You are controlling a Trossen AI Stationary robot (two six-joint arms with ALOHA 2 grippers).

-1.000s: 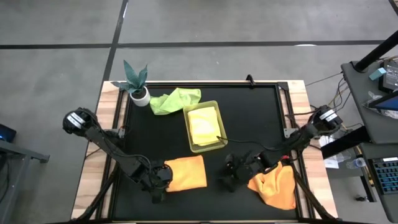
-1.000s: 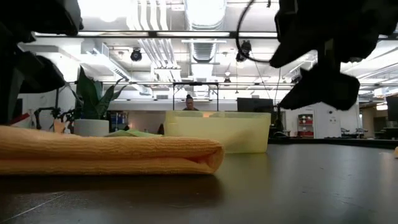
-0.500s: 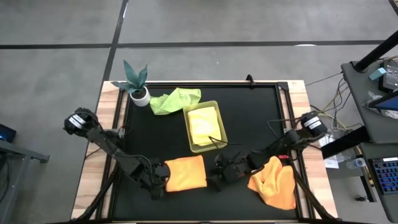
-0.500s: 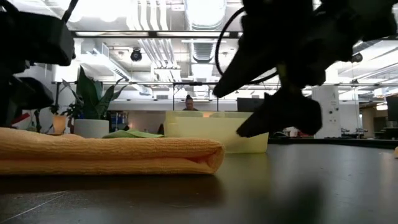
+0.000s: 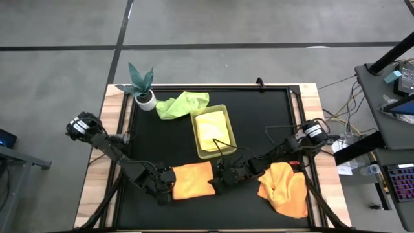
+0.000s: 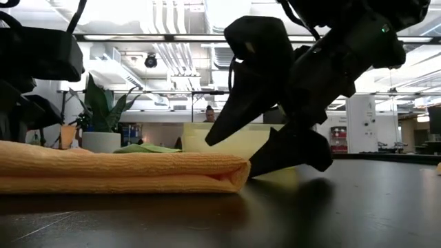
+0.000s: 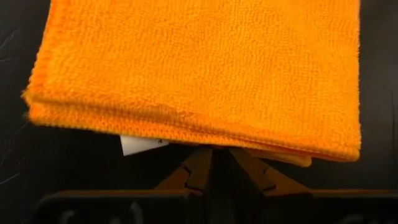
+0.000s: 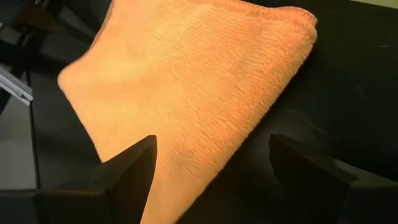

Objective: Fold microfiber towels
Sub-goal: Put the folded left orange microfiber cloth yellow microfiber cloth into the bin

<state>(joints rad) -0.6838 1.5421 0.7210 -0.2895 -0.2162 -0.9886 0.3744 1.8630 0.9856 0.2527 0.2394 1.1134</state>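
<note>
Black table (image 5: 259, 123). Folded orange towel (image 5: 193, 179) lay just below yellow tray (image 5: 212, 132). Left gripper (image 5: 165, 184) pinched together on towel's left edge; right gripper (image 5: 223, 180) spread wide at its right. White tag (image 7: 142, 145) seen only from left wrist.

Overhead, table-level, two wrist close-ups.

Open-plan lab: exposed ceiling ducts (image 6: 172, 52), concrete floor (image 5: 213, 22).

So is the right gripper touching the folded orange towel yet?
Cannot tell. Low view: right gripper hangs open at the folded orange towel edge; no gap or contact shows plainly.
</note>
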